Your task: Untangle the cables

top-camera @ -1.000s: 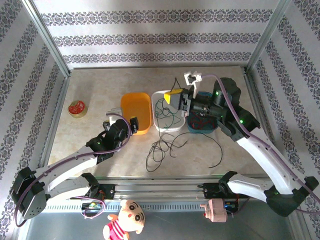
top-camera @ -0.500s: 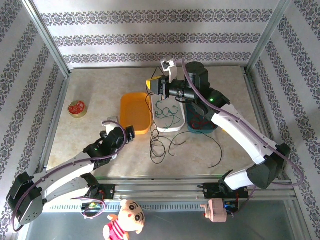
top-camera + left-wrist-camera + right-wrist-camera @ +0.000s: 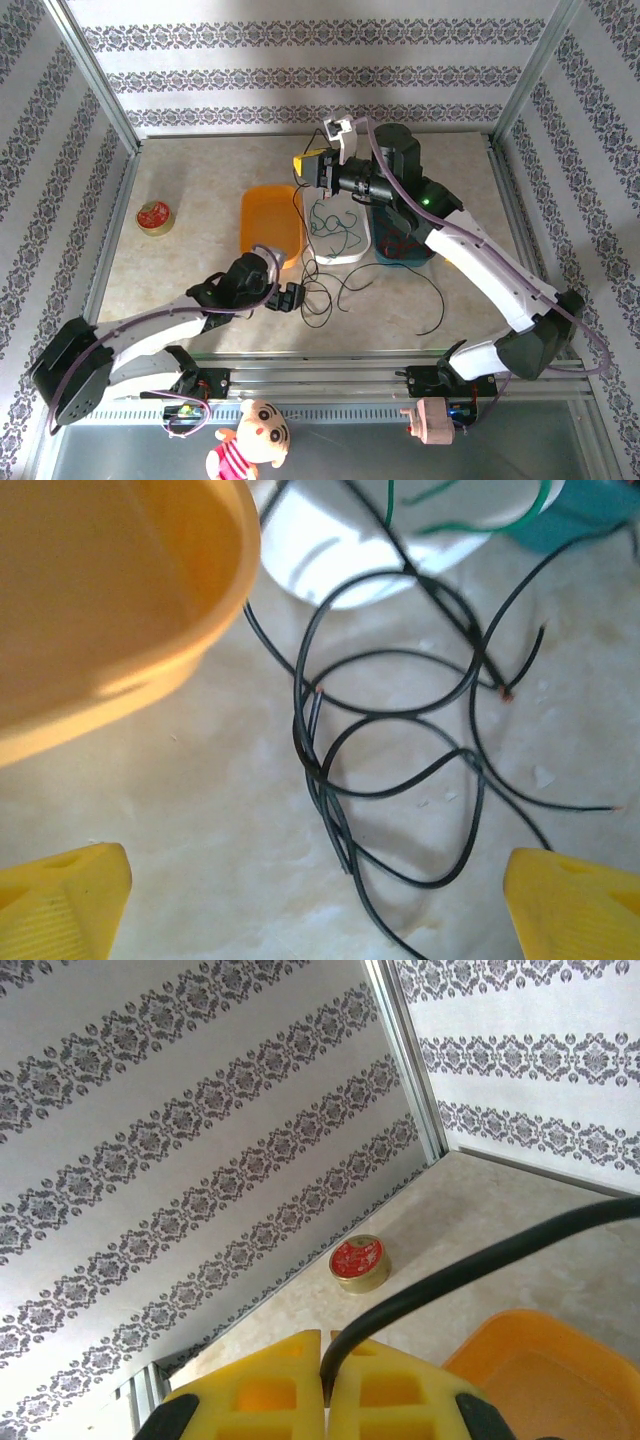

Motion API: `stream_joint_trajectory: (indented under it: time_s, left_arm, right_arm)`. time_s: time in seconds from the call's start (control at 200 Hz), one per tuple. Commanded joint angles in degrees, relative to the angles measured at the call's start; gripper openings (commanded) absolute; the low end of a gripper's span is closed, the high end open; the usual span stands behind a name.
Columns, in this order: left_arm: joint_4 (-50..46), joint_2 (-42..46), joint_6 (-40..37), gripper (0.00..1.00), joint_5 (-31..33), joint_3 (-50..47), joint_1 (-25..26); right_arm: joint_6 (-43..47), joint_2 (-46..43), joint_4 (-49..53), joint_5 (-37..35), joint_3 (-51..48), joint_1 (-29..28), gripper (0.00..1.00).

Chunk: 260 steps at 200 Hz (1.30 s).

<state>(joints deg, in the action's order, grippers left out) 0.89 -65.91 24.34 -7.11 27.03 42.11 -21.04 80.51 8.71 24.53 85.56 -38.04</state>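
A tangle of black cables (image 3: 325, 290) lies on the table in front of the white tray (image 3: 345, 252). My right gripper (image 3: 308, 165) hangs high over the trays, shut on one black cable (image 3: 480, 1260) that drops from it to the tangle. That cable is pinched between its yellow fingers (image 3: 325, 1380). My left gripper (image 3: 290, 297) is open, low beside the left edge of the tangle. In the left wrist view the looped black strands (image 3: 330, 780) lie between and ahead of its spread yellow fingertips (image 3: 60, 900). A green cable (image 3: 335, 225) lies in the white tray and red cable (image 3: 400, 240) in the teal tray.
An orange tray (image 3: 262, 215) stands left of the white tray, close to my left gripper. The teal tray (image 3: 412, 255) is on the right. A red-lidded tin (image 3: 154, 216) sits at the far left. Metal frame posts and patterned walls ring the table.
My right gripper swung left from the white tray, carrying the black cable, then held still. My left arm reached right to the edge of the tangle.
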Motion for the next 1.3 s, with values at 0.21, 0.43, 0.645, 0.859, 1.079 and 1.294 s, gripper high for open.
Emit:
stream_joint_trajectory:
  time_s: [0.21, 0.43, 0.645, 0.859, 1.079, 1.294]
  left_arm:
    - [11.3, -12.8, -3.9, 0.87, 2.0, 4.3, 2.3]
    - [11.6, -21.5, -4.5, 0.58, 8.2, 6.8, 4.6]
    - [5.2, -25.7, -2.8, 0.14, 16.1, 8.6, 6.9]
    - [4.4, -23.6, -0.3, 0.0, 18.1, 6.5, 7.8]
    - [4.2, -22.3, 0.4, 0.0, 18.4, 5.2, 7.8]
    - [2.1, -22.5, 0.5, 0.0, 19.7, 5.1, 7.8]
  right_arm:
    - [-0.6, -8.5, -2.2, -3.6, -7.1, -0.9, 0.0]
    - [-0.6, -13.2, -2.0, -7.2, -10.2, -1.0, 0.0]
    - [2.9, -19.2, -1.8, -19.4, -12.1, -1.0, 0.0]
    - [5.2, -25.5, -4.9, -38.1, -16.7, -0.7, 0.0]
    - [8.0, -28.0, -7.1, -44.2, -17.5, 0.7, 0.0]
    - [12.3, -27.2, -7.1, -45.7, -14.1, 3.0, 0.0]
